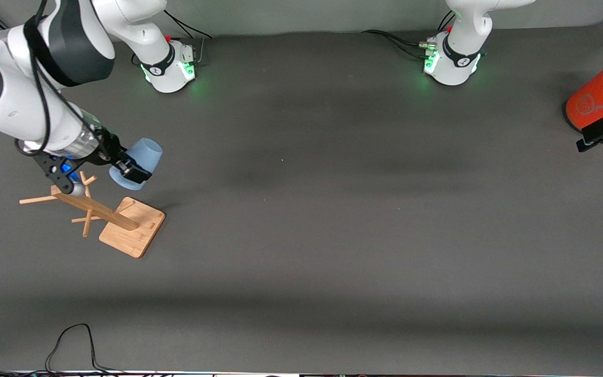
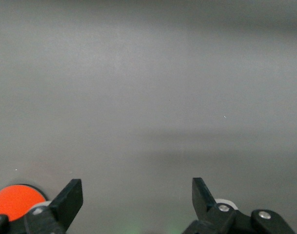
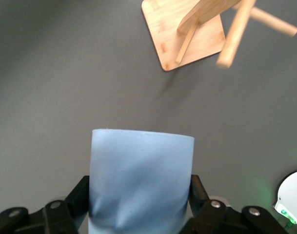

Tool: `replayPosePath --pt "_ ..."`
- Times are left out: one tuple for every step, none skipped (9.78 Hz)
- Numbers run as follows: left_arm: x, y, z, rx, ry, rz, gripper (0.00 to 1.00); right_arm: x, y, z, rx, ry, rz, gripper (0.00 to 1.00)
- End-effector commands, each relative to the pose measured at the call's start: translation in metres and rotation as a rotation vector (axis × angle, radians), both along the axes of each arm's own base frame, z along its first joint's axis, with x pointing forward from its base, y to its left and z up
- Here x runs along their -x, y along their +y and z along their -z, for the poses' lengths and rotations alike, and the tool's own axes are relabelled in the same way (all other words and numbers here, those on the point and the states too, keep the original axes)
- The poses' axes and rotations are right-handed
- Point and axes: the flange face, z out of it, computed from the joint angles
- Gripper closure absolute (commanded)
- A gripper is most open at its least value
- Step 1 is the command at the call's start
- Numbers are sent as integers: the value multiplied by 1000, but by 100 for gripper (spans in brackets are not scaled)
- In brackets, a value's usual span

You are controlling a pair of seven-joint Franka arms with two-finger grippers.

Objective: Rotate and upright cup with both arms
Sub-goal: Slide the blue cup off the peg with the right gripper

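Observation:
The pale blue cup (image 1: 142, 152) is held tilted in the air by my right gripper (image 1: 130, 170), over the table just beside a wooden peg rack, toward the right arm's end. In the right wrist view the cup (image 3: 141, 170) fills the space between the black fingers (image 3: 197, 192), and its wall is dented where they squeeze it; the right gripper (image 3: 141, 192) is shut on it. My left gripper (image 1: 602, 135) waits at the left arm's end of the table by the orange cylinder. In the left wrist view it (image 2: 137, 195) is open and empty.
A wooden peg rack on a square base (image 1: 133, 226) stands under and beside the right gripper, and it also shows in the right wrist view (image 3: 187, 34). An orange cylinder with a grey top (image 1: 594, 102) stands by the left gripper. A black cable (image 1: 71, 340) lies at the table's near edge.

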Motion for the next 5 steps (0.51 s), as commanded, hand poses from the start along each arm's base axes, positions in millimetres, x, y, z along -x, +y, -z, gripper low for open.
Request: replayPosePath --pt "1 2 -1 -1 6 10 0 12 64 4 -16 -17 -82 31" --pt "1 2 1 -1 11 13 0 20 97 8 -24 -37 -137 31" --pt "1 3 2 -1 14 10 0 27 122 10 -32 -60 -178 31" --pt "0 4 4 0 17 8 0 36 153 17 -32 -75 -186 31" --pt "-1 5 5 0 20 7 0 42 181 25 -35 -97 -117 31"
